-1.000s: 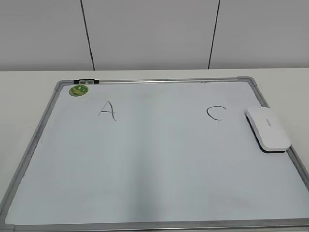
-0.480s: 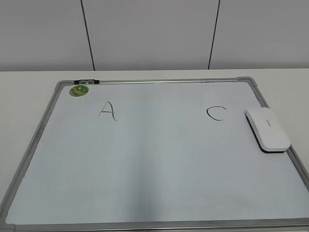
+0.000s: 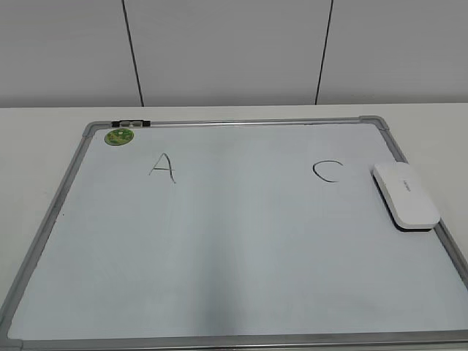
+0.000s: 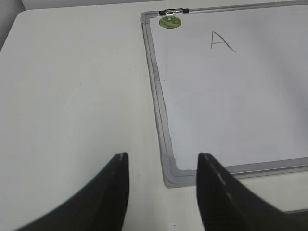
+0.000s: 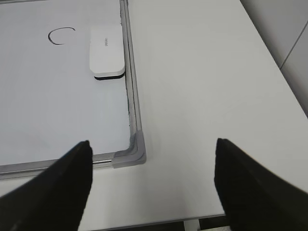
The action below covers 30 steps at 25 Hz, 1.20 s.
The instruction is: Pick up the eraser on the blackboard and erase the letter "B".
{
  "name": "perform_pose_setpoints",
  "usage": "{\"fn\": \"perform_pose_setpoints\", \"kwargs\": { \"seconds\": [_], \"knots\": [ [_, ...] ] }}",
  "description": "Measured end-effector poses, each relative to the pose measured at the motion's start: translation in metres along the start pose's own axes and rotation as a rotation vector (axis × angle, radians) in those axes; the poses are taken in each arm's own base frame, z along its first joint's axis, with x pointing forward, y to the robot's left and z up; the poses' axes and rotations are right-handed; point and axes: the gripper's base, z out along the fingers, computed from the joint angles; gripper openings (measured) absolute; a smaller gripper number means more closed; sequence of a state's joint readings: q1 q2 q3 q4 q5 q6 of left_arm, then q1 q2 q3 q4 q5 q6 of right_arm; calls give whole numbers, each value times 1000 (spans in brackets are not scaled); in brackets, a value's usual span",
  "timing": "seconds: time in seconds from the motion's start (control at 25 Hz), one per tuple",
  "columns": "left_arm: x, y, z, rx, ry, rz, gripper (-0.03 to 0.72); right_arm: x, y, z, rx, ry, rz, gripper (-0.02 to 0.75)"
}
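Note:
The white eraser (image 3: 406, 194) lies on the right edge of the blackboard (image 3: 234, 241), just right of a handwritten "C" (image 3: 327, 171). It also shows in the right wrist view (image 5: 107, 50). No letter "B" shows on the board; the space between "A" (image 3: 162, 167) and "C" is blank. My right gripper (image 5: 152, 149) is open and empty, hovering over the table by the board's near right corner (image 5: 132, 151). My left gripper (image 4: 162, 161) is open and empty above the board's near left corner (image 4: 172, 172). Neither gripper shows in the exterior view.
A round green magnet (image 3: 119, 136) sits at the board's far left corner, also in the left wrist view (image 4: 170, 21). A small black clip (image 3: 130, 123) is on the top frame. The white table's front edge (image 5: 159, 222) is just below my right gripper.

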State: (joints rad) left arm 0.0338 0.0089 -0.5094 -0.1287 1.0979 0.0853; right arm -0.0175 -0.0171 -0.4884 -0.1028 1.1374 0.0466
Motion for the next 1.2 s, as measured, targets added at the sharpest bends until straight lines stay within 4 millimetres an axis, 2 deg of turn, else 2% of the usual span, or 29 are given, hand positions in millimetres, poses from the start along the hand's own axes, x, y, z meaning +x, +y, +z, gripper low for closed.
{"fn": "perform_pose_setpoints", "kwargs": {
  "seconds": [0.44, 1.2],
  "knots": [
    [0, 0, 0, 0, 0, 0, 279, 0, 0, 0, 0, 0, 0, 587],
    [0, 0, 0, 0, 0, 0, 264, 0, 0, 0, 1, 0, 1, 587]
  ]
}}
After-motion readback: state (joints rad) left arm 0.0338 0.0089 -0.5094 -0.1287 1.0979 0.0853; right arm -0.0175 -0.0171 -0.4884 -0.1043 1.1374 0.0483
